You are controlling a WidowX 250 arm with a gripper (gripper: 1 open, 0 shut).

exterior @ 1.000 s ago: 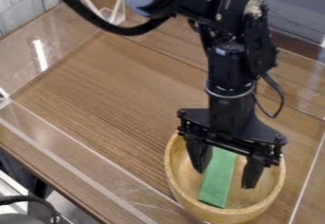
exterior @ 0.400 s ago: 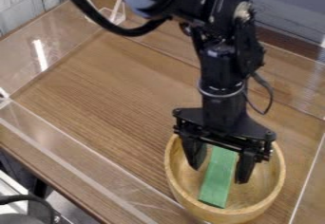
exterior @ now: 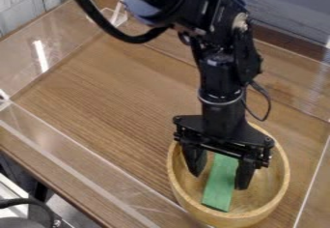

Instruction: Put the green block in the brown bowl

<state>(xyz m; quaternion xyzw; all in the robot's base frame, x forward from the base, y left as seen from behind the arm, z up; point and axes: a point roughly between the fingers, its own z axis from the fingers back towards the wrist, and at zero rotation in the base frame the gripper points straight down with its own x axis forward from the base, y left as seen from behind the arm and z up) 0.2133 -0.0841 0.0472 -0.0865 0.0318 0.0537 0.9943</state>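
Black arm's reaching in from top, bent over, wrist pointing straight down. Gripper [exterior: 223, 164] hangs low at the end, fingers apart, jaws open w/ the green block's top end btwn them.

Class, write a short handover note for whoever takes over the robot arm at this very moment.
Gripper: open, low over the bowl, fingers apart, not clamped on the block.
Green block: lying inside the brown bowl, leaning up toward the gripper side.
Done: the block is in the bowl.
Left: seemingly only to lift the arm clear without catching the block or rim.
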